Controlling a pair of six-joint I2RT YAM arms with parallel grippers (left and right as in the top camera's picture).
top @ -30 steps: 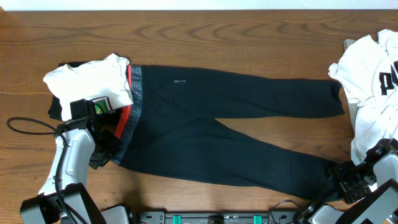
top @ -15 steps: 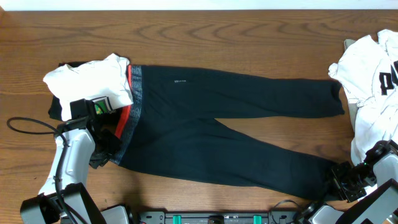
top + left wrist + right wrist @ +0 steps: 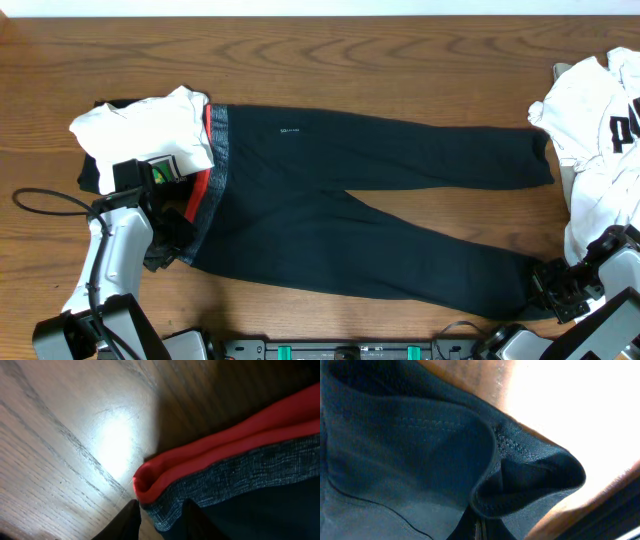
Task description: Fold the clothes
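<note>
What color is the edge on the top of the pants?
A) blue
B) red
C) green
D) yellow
B: the waistband edge of the pants shows bright red beside the grey band.

Pants (image 3: pixel 265 512), waistband corner: black cloth at lower right, heathered grey band (image 3: pixel 235 477) above it, and red-orange edging (image 3: pixel 210 452) curled over at its end. Left gripper (image 3: pixel 161 522): two dark fingers (image 3: pixel 127 521) at the bottom edge, one on either side of the grey corner; whether they press the cloth cannot be told. Table (image 3: pixel 60 420): wood grain, a bright glare patch at centre-left, shadowed towards the top right.
</note>
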